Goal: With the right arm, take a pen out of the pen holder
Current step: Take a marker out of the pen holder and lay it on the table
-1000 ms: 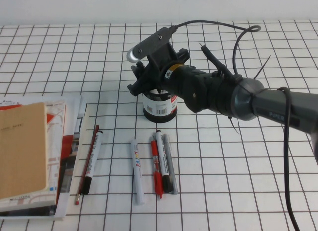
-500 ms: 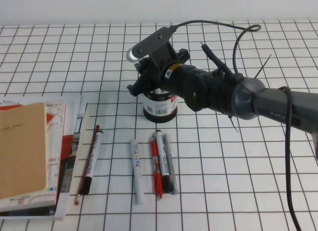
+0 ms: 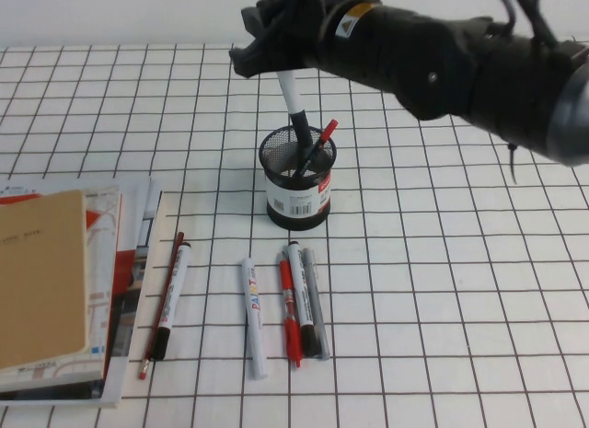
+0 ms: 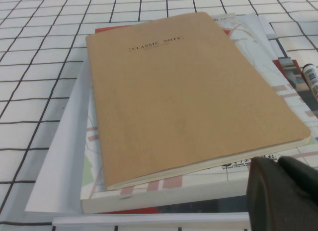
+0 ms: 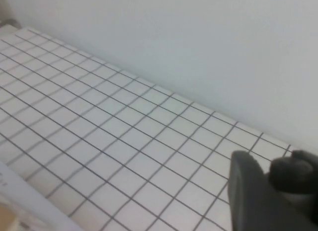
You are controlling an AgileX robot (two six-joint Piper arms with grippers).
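A black mesh pen holder (image 3: 296,190) stands mid-table. My right gripper (image 3: 278,62) hangs well above it, shut on the upper end of a white marker (image 3: 292,98). The marker slants down, and its dark lower end is still inside the holder's mouth. A red pen (image 3: 321,139) leans in the holder beside it. In the right wrist view the right gripper (image 5: 272,184) shows against the gridded table and the white wall. The left gripper (image 4: 284,190) is only in the left wrist view, shut, hovering over a tan notebook (image 4: 184,87), with nothing in it.
In front of the holder lie a white marker (image 3: 253,316), a red one (image 3: 290,310), a black one (image 3: 300,294) and a grey one (image 3: 316,297). Further left are a marker (image 3: 171,297) and a red pencil (image 3: 158,310). The notebook stack (image 3: 41,281) fills the near left.
The right gripper closed on the white marker inside the holder, then rose, drawing the marker most of the way out. The holder's mouth and the red pen are now uncovered.
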